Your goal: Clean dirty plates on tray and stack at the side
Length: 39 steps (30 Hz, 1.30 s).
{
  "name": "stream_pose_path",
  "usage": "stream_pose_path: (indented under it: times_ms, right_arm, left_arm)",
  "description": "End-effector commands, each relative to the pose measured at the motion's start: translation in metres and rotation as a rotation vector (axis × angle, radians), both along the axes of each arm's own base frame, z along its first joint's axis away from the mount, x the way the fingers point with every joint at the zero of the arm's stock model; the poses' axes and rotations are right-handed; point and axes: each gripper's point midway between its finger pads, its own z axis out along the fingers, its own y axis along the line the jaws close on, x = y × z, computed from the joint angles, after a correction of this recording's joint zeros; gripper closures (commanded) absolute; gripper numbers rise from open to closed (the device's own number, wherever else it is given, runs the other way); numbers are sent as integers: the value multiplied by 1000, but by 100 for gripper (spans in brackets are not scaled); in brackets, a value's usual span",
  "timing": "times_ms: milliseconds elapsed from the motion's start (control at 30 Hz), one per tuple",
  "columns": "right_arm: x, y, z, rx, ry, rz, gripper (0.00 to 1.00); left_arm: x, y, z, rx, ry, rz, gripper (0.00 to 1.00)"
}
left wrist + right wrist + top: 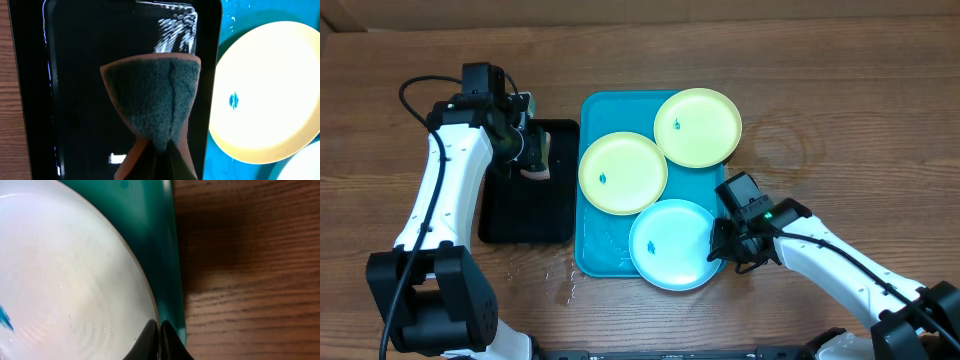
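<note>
Overhead view is showing right gripper [722,245] pinching light blue plate [670,245] rim at tray [600,255] near right corner; left gripper [161,157] is clamping sponge [155,100]. Shallow rim grip is risking slippage during lifting

- You're at a robot lab bench: a wood-grain table [840,90] carries the tray [594,250].
- Left of the tray, a white-and-black robot arm [445,190] trails a loose black cable [403,98].
- Right of the tray, a second such arm [830,262] reaches in; beyond the tray, a plain brown board [620,12] edges the table.
</note>
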Motion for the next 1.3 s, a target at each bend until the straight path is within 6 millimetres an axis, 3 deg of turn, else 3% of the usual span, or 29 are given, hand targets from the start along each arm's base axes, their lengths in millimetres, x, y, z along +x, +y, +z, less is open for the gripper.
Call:
stream_pose_path:
  times_ms: [0,333,733,1033,1267]
  right_arm:
    - [11,12,18,36,-17,7,96]
    - [11,14,33,31,-4,35,96]
    - [14,28,27,66,-19,-11,96]
    - [1,26,25,48,35,0,96]
    - [26,28,27,40,-79,-15,96]
  left_arm:
    - [4,-2,7,-10,-22,4,96]
    - [5,7,7,40,-26,18,96]
    - [3,6,6,35,-17,17,96]
    - [3,6,6,35,-15,17,96]
    - [0,0,6,2,-5,8,96]
